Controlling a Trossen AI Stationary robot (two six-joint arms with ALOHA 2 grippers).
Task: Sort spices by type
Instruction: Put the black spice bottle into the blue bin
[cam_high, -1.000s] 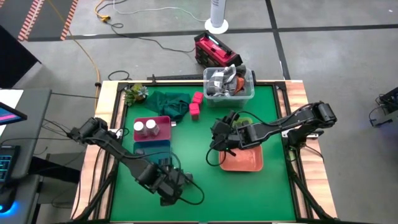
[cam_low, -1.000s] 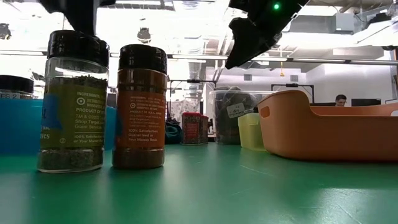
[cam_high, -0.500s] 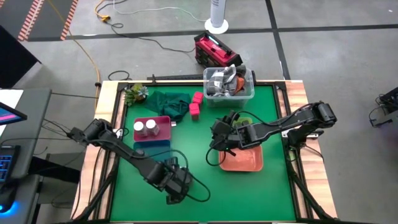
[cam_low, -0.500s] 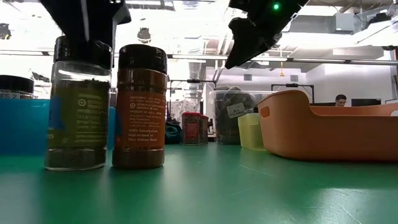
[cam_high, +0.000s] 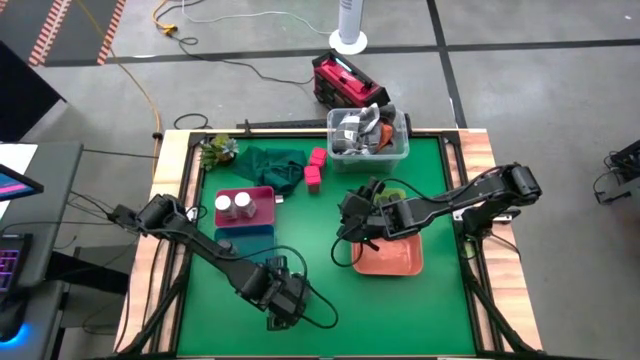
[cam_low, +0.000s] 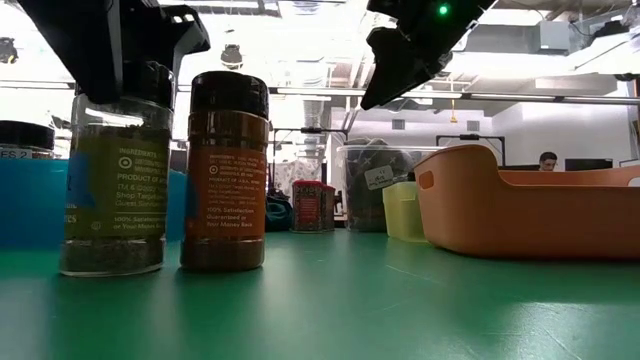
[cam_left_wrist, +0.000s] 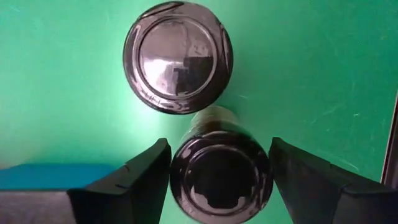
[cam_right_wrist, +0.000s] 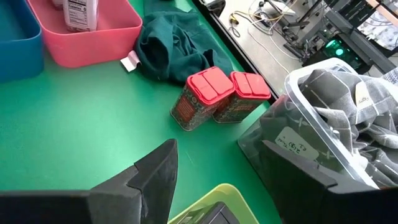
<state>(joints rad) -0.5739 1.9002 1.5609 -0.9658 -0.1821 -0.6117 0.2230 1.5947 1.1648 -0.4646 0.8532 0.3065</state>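
A green mat covers the table (cam_high: 400, 310), which stands on a grey concrete floor crossed by cables; the low view looks into a bright workshop with a person at the far right. On the mat sit an orange tray (cam_high: 390, 258), a blue tray (cam_high: 243, 238), a pink tray (cam_high: 262, 203) holding two white-topped jars (cam_high: 233, 206), a clear plastic tub (cam_high: 368, 133) of grey clutter, and a crumpled dark green cloth (cam_high: 270, 165). Two red-lidded tins (cam_right_wrist: 221, 94) stand touching each other beside the cloth.

Near the table's front edge, two round black-capped jars stand upright and just beside one another: one with brown-orange contents (cam_low: 224, 170), one with green flakes (cam_low: 113, 180). The left gripper (cam_left_wrist: 219, 171) hangs over the green jar, its fingers (cam_left_wrist: 140, 180) on either side of the glossy cap, not yet clasping it. The right gripper (cam_high: 358, 222) hovers above the mat beside the orange tray, fingers apart and empty.

The arm hides most of the green jar's cap in the low view.
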